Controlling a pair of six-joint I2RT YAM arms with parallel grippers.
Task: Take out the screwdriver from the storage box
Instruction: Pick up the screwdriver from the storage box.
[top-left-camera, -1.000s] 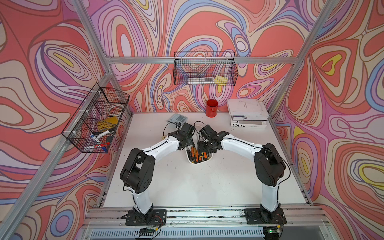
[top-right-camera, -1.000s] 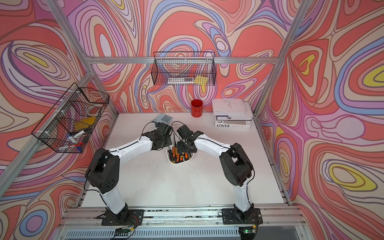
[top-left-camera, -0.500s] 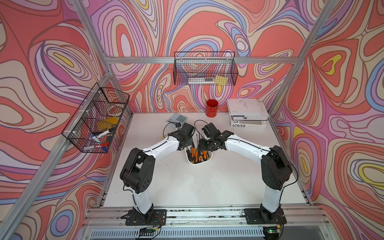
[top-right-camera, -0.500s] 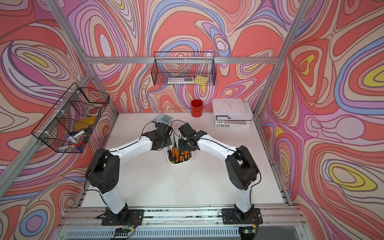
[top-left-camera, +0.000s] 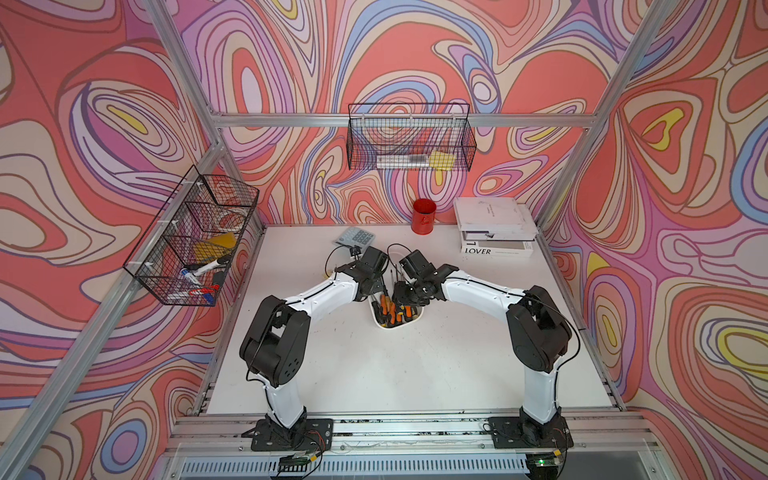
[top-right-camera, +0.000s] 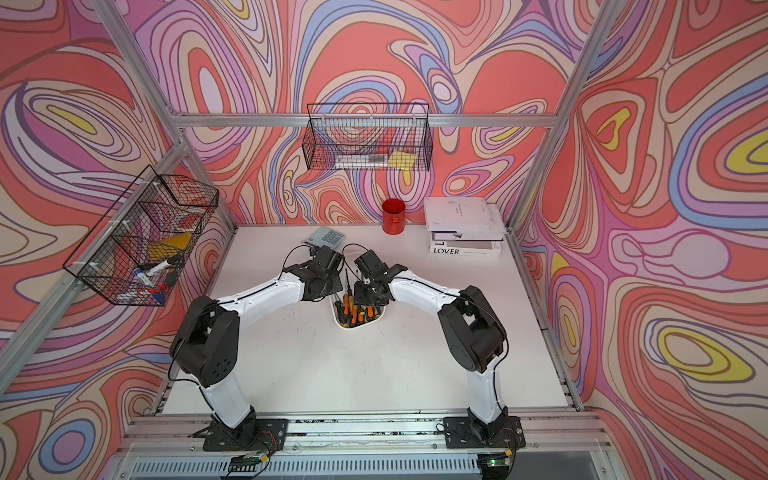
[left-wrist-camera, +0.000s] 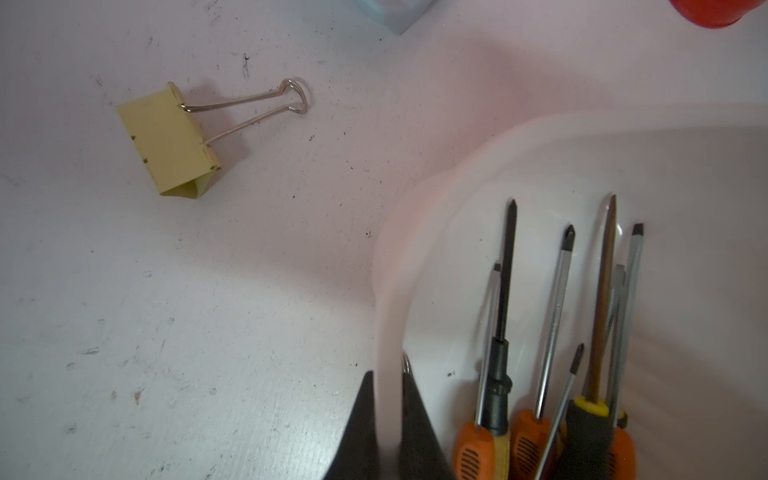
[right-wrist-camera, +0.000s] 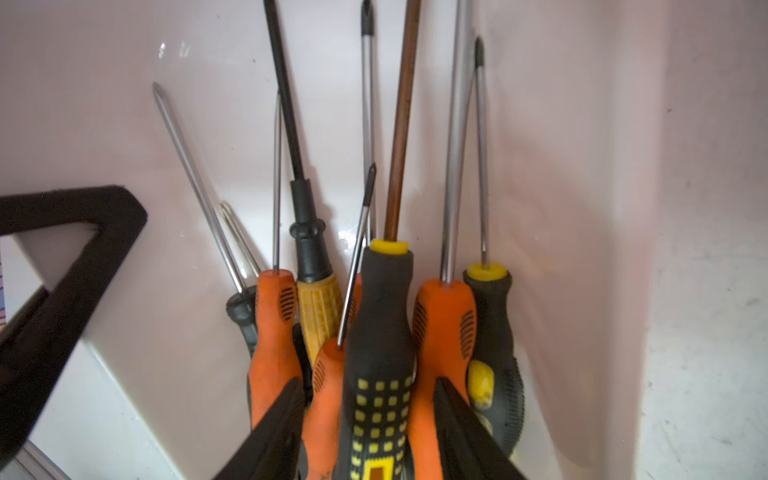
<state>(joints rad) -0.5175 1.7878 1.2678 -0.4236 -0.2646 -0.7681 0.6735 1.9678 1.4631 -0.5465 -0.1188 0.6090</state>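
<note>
Both grippers at box: left gripper pinched shut on rim; right gripper part-open astride black screwdriver inside box, hold unclear. Grasp step. Next: clamp that handle alone, lift out.

Black-handled screwdriver inside white storage box

Both top views: arms hide much of the storage box from me. The black-and-yellow screwdriver handle runs off the right wrist frame.
</note>
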